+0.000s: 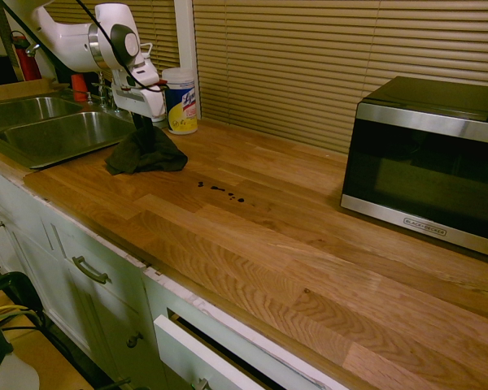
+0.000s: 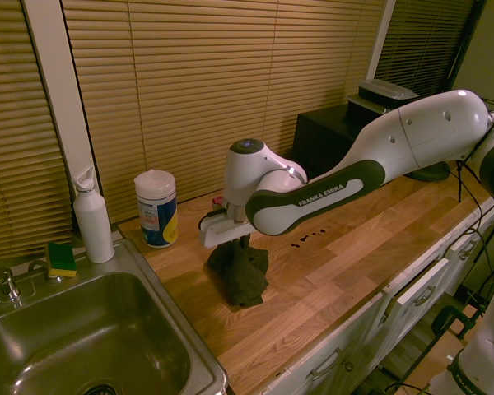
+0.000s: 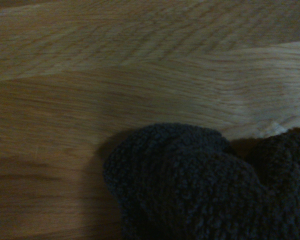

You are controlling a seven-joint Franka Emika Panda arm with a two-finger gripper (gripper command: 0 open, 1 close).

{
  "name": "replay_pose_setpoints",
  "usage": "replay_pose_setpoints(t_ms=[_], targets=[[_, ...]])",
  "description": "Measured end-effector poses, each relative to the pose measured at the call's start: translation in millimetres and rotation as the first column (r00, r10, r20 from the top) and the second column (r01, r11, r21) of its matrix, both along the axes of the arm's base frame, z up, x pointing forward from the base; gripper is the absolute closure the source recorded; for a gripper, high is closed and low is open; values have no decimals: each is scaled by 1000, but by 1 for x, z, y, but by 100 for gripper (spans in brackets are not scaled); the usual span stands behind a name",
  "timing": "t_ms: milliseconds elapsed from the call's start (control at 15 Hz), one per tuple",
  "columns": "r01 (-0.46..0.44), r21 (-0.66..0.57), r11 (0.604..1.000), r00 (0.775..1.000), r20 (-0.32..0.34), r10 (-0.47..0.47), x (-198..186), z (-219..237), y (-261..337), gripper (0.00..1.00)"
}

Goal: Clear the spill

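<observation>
The wooden tabletop (image 1: 309, 268) carries the black-and-silver microwave (image 1: 427, 166) at one end, with the sink (image 1: 65, 134) set in at the other; the dark, crumpled cloth (image 1: 146, 154) lies near the sink, under the arm; the fingers (image 2: 244, 241) stand narrow; the spill (image 1: 220, 191), a short trail of dark drops, lies on the wood between cloth and microwave.

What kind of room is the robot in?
It looks like a kitchen: there's a metal sink with a sponge beside its tap, and a microwave on the wooden counter.
</observation>
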State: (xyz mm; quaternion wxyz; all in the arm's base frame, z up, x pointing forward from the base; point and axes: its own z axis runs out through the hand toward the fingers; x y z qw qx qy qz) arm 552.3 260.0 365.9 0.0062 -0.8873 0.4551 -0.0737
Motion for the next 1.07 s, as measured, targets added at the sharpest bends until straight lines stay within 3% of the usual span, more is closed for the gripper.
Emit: replay_pose_setpoints(t_ms=[1067], targets=[[186, -29, 982, 982, 22, -185, -34, -9, -172, 100]])
